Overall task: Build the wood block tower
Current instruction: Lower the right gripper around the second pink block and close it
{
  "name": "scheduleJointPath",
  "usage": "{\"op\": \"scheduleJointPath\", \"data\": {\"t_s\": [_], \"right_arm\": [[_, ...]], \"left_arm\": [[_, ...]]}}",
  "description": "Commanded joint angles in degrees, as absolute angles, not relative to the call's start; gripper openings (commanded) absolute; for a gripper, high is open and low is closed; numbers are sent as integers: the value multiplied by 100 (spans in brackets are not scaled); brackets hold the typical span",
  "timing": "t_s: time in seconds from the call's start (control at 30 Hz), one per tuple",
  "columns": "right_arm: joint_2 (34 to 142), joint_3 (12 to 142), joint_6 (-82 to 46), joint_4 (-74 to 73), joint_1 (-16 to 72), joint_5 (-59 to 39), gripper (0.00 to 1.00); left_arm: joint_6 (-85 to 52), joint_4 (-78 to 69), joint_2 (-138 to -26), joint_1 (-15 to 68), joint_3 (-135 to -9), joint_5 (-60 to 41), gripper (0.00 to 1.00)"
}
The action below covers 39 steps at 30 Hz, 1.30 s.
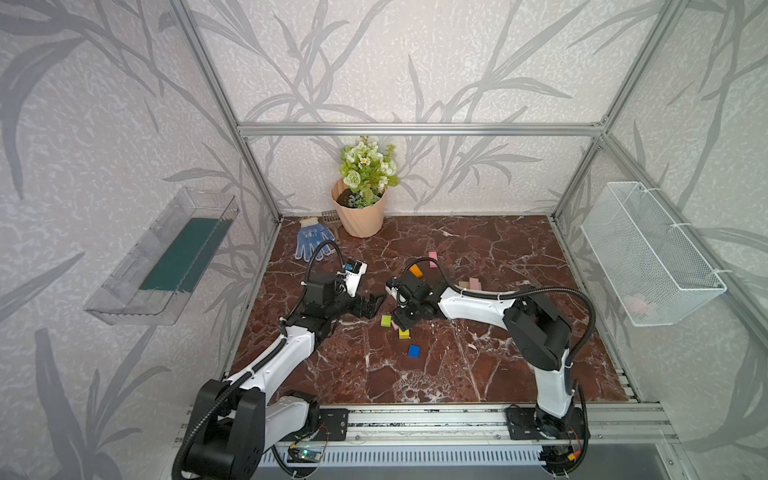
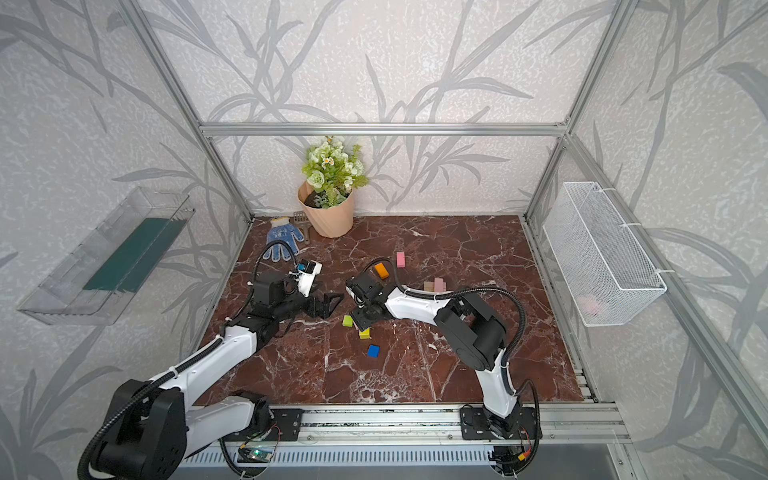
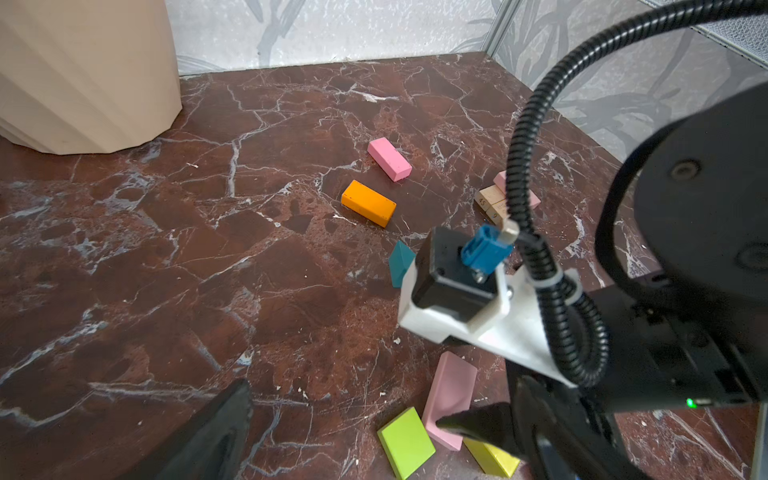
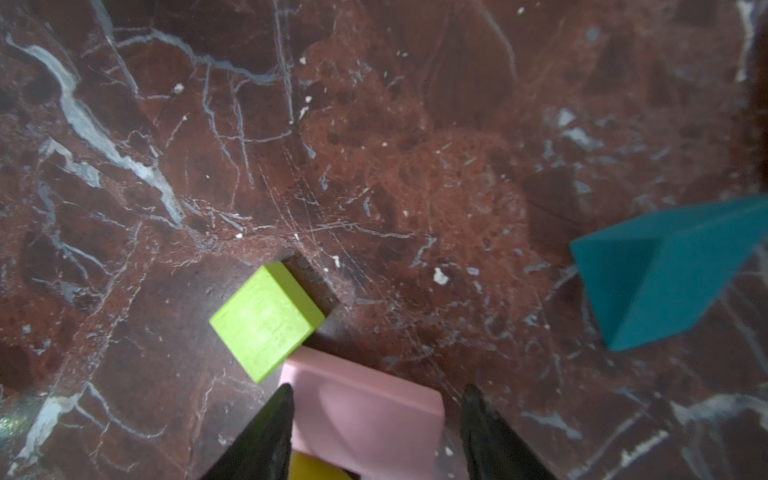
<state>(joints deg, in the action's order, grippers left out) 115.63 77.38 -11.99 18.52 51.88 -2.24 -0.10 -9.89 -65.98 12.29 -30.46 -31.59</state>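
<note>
Pink block [image 4: 361,415] lies between your right gripper's [image 4: 378,388] parted jaws (overlapping the yellow cube [image 4: 311,467]); centre before closing; left gripper [image 1: 375,305] gapes wide.

**ARM AND GRIPPER STATUS**

Left arm: reaches forward and inward with the forearm low. The left gripper [image 1: 376,305] is roughly level, jaws spread to full width. Both fingers show in the left wrist view.

Right arm: elbow raised, forearm reaching inward, wrist bent down. The right gripper [image 1: 401,323] points steeply downward just ahead of the left jaws' opening, near but apart. Its jaws stand partly apart, and both fingers [image 4: 270,432] show in the right wrist view.
</note>
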Motion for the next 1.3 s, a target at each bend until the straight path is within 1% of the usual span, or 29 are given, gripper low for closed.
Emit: {"op": "scheduleJointPath", "data": {"t_s": [0.0,0.4,0.83,1.0,1.1,1.27], "right_arm": [[11771,7976,-1307,2156,5315,-32,63],[12172,8406,-1792,2847,5306,1260,64],[11857,7729,-2304,2599,4509,1020,65],[11701,7415,-2275,2343,4317,804,73],[11553,7232,-2092,2057,4307,562,79],[11371,7178,-1813,1767,4307,432,86]], "left_arm": [[44,-1063,-6508,1239,-2975,-3172,99],[53,-1073,-6486,1248,-2960,-3184,99],[53,-1090,-6460,1246,-2931,-3188,99],[55,-1099,-6451,1242,-2929,-3190,99],[53,-1099,-6459,1244,-2927,-3190,99],[53,-1103,-6451,1248,-2934,-3188,99]]}}
